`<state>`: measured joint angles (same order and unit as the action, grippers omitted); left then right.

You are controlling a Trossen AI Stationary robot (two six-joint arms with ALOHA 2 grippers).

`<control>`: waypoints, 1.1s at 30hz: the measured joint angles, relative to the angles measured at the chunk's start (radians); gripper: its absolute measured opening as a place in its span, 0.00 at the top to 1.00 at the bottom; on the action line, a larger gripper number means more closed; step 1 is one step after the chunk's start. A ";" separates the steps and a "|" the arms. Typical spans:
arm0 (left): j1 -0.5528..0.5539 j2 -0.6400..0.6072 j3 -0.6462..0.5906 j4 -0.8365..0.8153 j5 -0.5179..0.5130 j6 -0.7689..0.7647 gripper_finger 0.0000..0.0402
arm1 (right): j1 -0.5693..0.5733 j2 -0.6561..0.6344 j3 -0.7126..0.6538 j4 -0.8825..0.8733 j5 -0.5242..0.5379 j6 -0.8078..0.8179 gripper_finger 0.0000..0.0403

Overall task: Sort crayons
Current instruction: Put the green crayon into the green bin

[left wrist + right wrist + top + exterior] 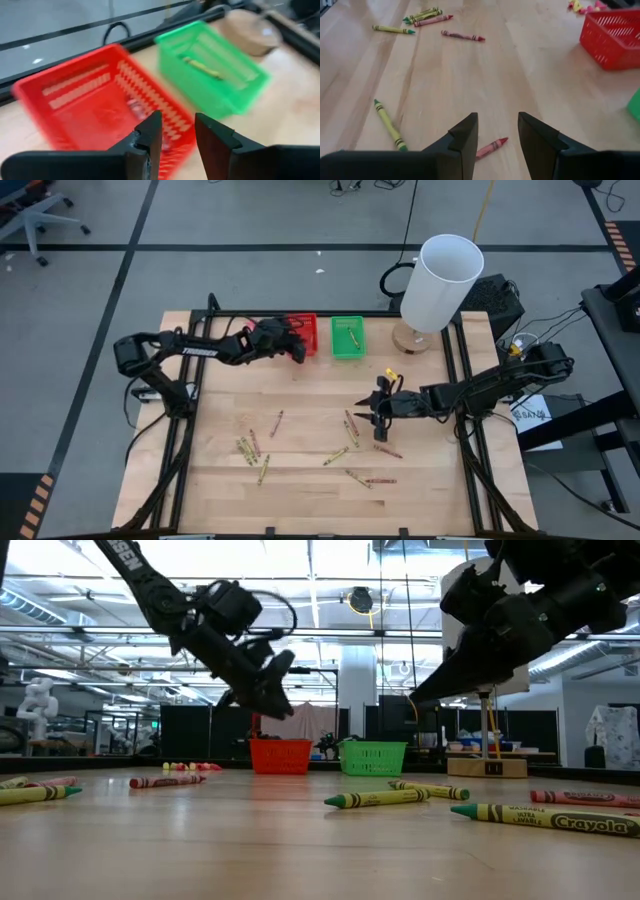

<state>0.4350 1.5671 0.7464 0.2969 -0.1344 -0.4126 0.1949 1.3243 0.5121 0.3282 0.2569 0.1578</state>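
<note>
While the left gripper hangs over the red basket with its fingers parted and empty, the right gripper, also parted and empty, hovers above a red crayon among crayons scattered across the table.

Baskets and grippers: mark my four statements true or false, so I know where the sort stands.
1. The left gripper is over the red basket. True.
2. The green basket is empty. False: one yellow-green crayon lies in it.
3. The right gripper holds a crayon. False: its open fingers hold nothing; a red crayon lies on the table beneath.
4. Crayons remain on the table. True.
</note>
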 joint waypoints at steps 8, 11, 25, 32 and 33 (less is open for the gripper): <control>-0.159 -0.141 0.001 -0.047 0.000 0.077 0.71 | 0.051 0.000 0.000 -0.001 -0.129 0.147 0.68; -0.232 -0.169 0.001 -0.065 0.000 0.106 0.71 | 0.059 0.000 0.000 0.004 -0.168 0.194 0.68; -0.495 -0.174 0.001 -0.104 -0.027 0.104 0.71 | 0.223 0.047 0.001 0.123 -0.043 0.251 0.68; -0.582 -0.174 0.001 -0.107 -0.108 0.077 0.71 | 0.286 0.126 0.001 0.119 0.162 0.297 0.68; -0.594 -0.174 0.001 -0.106 -0.121 0.077 0.71 | 0.290 0.144 0.003 0.121 0.177 0.305 0.68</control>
<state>-0.1591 1.3930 0.7471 0.1913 -0.2552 -0.3360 0.4851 1.4688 0.5148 0.4491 0.4337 0.4631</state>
